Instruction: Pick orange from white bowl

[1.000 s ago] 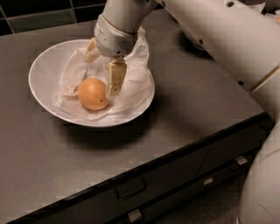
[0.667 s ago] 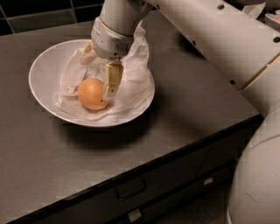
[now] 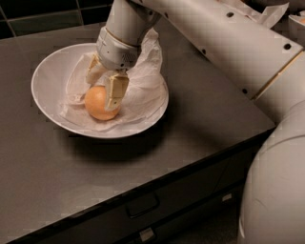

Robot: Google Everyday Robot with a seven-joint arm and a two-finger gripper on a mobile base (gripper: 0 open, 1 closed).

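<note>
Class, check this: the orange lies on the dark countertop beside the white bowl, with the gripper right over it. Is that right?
No. The camera view shows the orange lying inside the white bowl, on its crumpled paper, not on the countertop beside it. The gripper is right over it, as stated.

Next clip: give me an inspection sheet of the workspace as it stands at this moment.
Surface: dark countertop, flat and matte.
Job's things: orange lies in the white bowl, on crumpled paper lining.
Clutter: more crumpled white paper at the far right edge, mostly cut off.
Grippers: gripper down inside the bowl, at the orange; grasp not confirmable.
Cables: nothing seen.
Surroundings: drawer fronts below the counter; dark tiles behind it.
</note>
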